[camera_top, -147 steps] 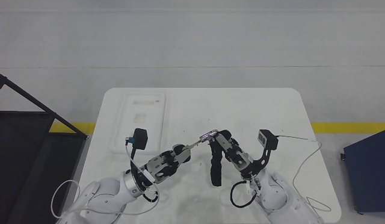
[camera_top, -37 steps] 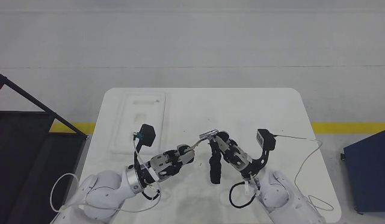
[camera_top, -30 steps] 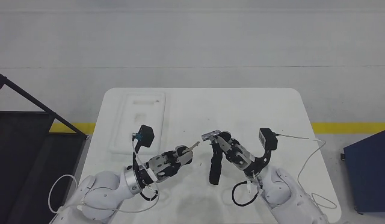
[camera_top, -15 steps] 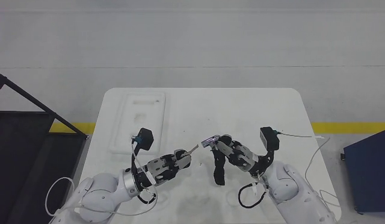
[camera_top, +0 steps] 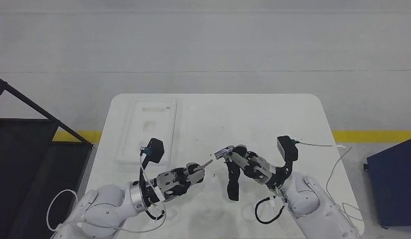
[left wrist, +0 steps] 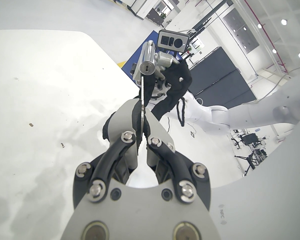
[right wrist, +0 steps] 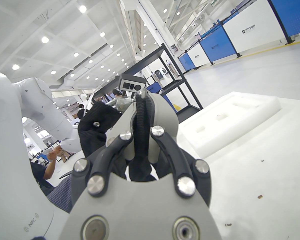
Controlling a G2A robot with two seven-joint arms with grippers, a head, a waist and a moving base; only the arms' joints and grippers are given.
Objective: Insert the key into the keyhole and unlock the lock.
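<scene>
My left gripper (left wrist: 141, 111) (camera_top: 196, 169) is shut on a flat metal key (left wrist: 142, 93) that points at the lock. The lock (left wrist: 147, 62) (camera_top: 222, 152) is a silver cylinder whose keyhole (left wrist: 147, 68) faces the key. My right gripper (camera_top: 233, 157) (right wrist: 142, 101) is shut on the lock and holds it above the table's middle front. A black fabric strap (camera_top: 232, 184) (left wrist: 175, 88) hangs from it. The key's tip (camera_top: 210, 162) lies a short way from the lock's face. In the right wrist view the fingers hide most of the lock.
A white foam tray (camera_top: 151, 126) (right wrist: 230, 121) with shallow recesses lies at the back left of the white table (camera_top: 270, 123). A few small dark specks (left wrist: 30, 125) dot the tabletop. A cable (camera_top: 321, 146) runs from the right wrist camera.
The left gripper with the key drew back from the lock and sank toward the table's front, and now the key tip is a short way from the lock. The right gripper with the lock shifted slightly right.
</scene>
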